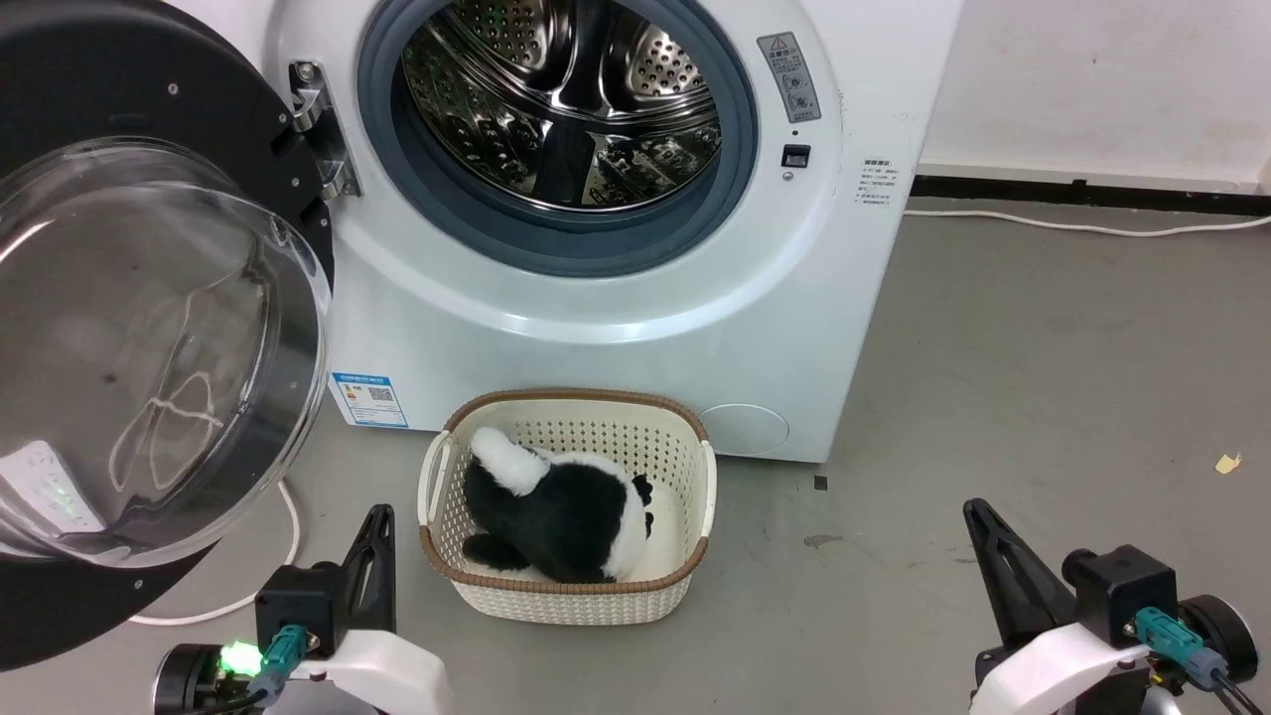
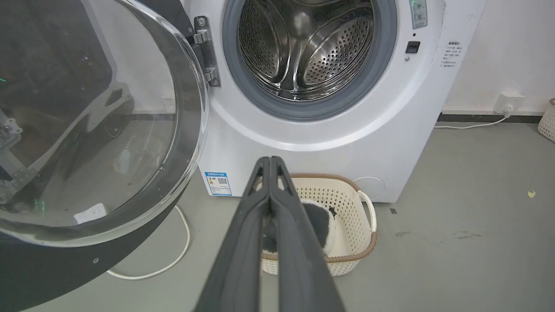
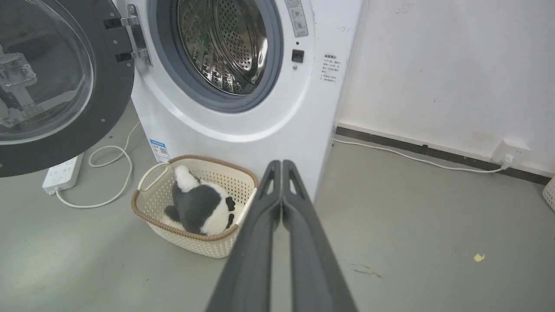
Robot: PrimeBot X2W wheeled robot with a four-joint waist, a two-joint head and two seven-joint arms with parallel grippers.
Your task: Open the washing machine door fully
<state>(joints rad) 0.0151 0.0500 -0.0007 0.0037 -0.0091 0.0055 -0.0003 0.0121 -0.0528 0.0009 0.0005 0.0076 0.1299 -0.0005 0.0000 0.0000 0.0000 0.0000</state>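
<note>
Low on either side of the basket, the left gripper and right gripper sit well short of the machine, pointing at it — both closed tight, holding nothing. Door stands swung wide on its hinge, left of the drum — clear of both grippers.

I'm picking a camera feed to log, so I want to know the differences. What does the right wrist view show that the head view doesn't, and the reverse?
The right wrist view adds a wall socket with a plug in it and the edge of a second basket. The head view adds the left hand and the round lower cap. Both share the open washing machine door, the steel drum, the cream basket and the plush toy in it.
</note>
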